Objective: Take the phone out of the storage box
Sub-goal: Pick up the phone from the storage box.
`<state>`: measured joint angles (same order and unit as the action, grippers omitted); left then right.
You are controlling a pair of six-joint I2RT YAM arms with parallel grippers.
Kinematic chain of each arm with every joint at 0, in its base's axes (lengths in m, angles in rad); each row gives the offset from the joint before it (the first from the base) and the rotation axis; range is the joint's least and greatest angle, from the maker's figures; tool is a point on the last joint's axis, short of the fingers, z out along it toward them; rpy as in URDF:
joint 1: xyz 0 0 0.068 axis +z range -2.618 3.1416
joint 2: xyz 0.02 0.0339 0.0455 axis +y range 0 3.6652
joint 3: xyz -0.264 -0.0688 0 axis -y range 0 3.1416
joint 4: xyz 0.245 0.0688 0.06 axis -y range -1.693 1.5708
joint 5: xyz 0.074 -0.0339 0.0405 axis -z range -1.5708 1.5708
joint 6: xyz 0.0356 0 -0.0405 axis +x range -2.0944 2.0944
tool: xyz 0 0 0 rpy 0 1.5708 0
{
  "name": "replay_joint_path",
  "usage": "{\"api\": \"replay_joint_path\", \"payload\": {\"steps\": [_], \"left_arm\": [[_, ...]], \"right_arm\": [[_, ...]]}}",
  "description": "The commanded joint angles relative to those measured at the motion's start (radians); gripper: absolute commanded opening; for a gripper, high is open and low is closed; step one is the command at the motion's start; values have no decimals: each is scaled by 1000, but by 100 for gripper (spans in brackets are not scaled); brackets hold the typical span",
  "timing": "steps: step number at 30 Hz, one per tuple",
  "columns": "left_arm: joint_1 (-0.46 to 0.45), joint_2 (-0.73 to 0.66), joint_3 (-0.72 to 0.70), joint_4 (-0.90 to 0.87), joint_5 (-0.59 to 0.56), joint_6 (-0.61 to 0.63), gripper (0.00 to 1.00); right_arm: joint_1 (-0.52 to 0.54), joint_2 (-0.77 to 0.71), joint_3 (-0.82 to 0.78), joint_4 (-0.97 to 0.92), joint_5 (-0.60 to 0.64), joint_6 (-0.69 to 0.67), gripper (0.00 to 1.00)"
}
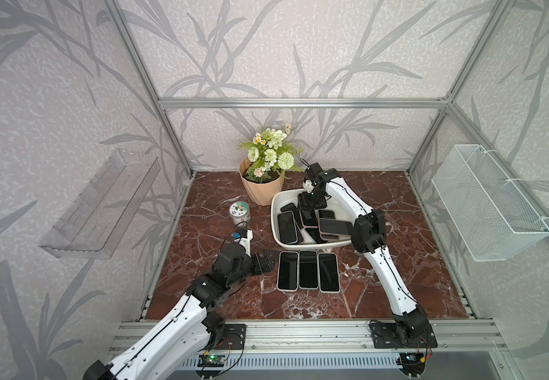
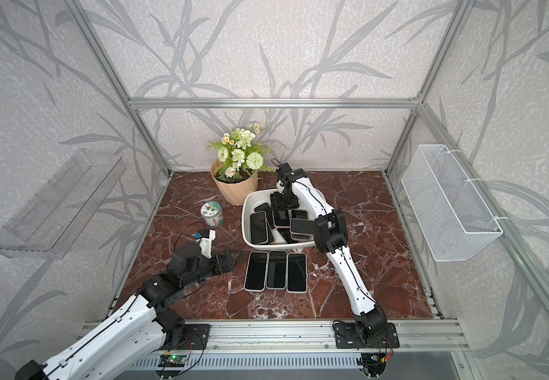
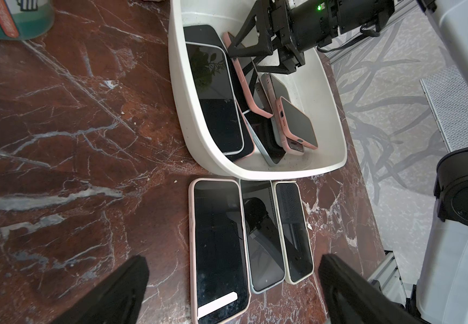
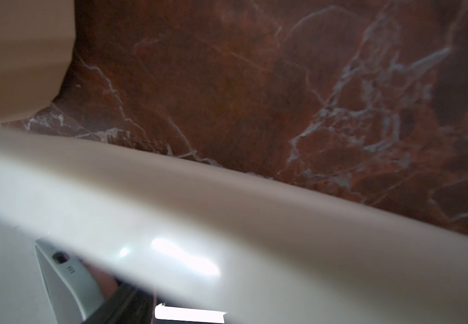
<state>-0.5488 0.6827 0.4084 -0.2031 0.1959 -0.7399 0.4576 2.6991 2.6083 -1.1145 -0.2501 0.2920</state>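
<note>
White plastic storage box on red marble table, phones heaped inside. Right gripper down in box, jaws straddling pink-cased phone; clamped or not, cannot tell. Left gripper spread wide beside three laid-out phones

Flower pot and jar stand left of the storage box.

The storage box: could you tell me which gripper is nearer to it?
Right: the right gripper reaches inside the box; the left gripper is outside, beside the row of phones.
</note>
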Motion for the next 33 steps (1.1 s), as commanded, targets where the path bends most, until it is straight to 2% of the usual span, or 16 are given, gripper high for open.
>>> {"api": "replay_joint_path", "payload": {"steps": [1, 10, 14, 18, 27, 33], "left_arm": [[6, -36, -3, -11, -8, -14, 100], [4, -102, -2, 14, 48, -46, 100], [-2, -94, -31, 92, 92, -111, 100], [-37, -69, -38, 135, 84, -131, 100], [-178, 18, -19, 242, -27, -118, 100], [-262, 155, 3, 353, -61, -111, 100]], "right_arm": [[19, -81, -89, 78, -14, 25, 73], [38, -317, -270, 348, -125, 92, 72], [39, -362, -300, 392, -196, 129, 72], [38, -411, -364, 425, -230, 152, 72], [9, -674, -789, 628, -274, 223, 72], [-24, -878, -1048, 650, -265, 200, 72]]}}
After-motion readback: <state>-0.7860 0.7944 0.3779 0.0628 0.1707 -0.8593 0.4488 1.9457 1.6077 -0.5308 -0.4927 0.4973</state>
